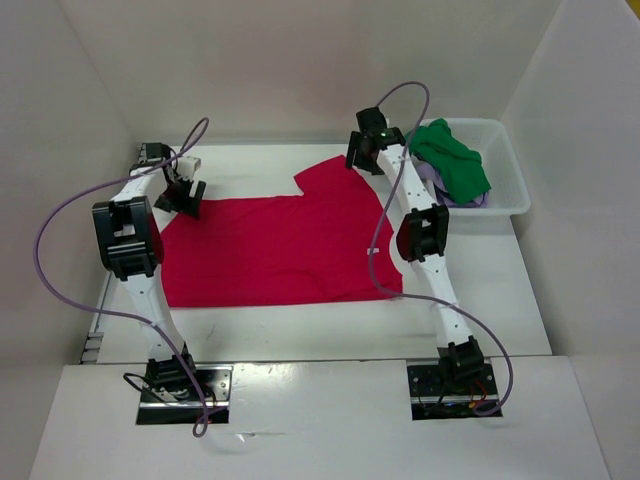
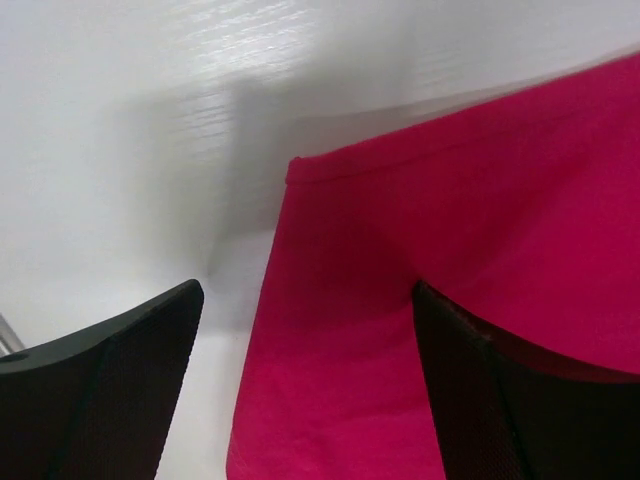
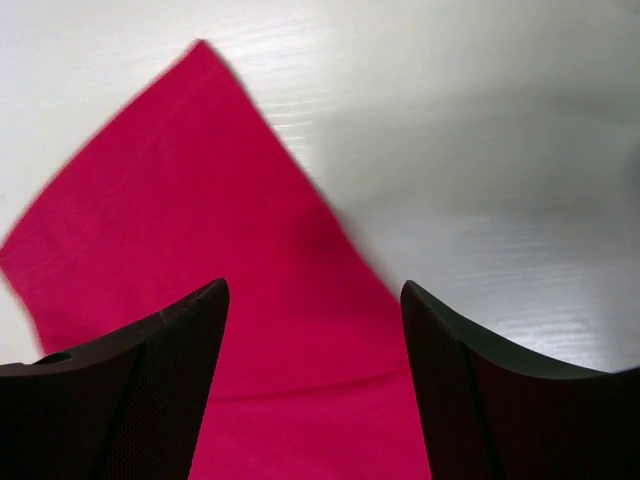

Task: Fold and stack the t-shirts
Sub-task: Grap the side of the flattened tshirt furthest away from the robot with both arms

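Observation:
The red t-shirt (image 1: 275, 250) lies spread flat in the middle of the table, one sleeve (image 1: 335, 180) pointing to the far right. My left gripper (image 1: 185, 197) hovers open over its far left corner (image 2: 420, 260), with cloth under the jaws but none held. Over the sleeve (image 3: 200, 230) at the far right my right gripper (image 1: 362, 157) stands open, nothing between its fingers. A green t-shirt (image 1: 452, 160) is bunched in the basket on top of a lavender one (image 1: 432, 180), which mostly stays hidden.
A white plastic basket (image 1: 510, 180) stands at the far right of the table. White walls close in the table on the left, back and right. Purple cables loop from both arms.

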Robot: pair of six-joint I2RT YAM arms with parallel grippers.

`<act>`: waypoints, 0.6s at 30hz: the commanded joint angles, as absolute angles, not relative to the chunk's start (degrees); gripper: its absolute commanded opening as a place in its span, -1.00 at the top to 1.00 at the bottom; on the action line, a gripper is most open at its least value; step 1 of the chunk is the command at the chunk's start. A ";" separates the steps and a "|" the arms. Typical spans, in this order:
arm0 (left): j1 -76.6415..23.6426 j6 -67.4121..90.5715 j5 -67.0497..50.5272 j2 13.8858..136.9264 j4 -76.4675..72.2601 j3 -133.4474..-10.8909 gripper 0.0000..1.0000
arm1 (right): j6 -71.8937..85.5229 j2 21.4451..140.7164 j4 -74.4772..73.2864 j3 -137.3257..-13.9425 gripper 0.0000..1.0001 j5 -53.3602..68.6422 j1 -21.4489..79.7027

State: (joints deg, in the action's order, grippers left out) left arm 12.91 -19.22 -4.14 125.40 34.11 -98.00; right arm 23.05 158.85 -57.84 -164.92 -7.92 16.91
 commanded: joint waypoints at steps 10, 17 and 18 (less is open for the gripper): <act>12.48 -18.37 2.73 126.91 29.18 -96.07 -0.32 | 22.59 165.76 -61.78 -164.54 -0.05 -11.87 20.74; 11.87 -21.53 -0.36 122.80 31.38 -90.71 0.68 | 22.59 157.95 -63.81 -157.34 1.00 -11.87 21.97; 11.87 -21.53 -0.35 122.09 30.77 -89.75 0.77 | 22.59 156.46 -64.33 -156.19 1.00 -11.87 22.49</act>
State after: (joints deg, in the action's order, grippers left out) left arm 11.42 -20.05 -0.43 123.48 28.51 -93.23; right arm 22.70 160.57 -59.07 -159.85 -11.62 21.12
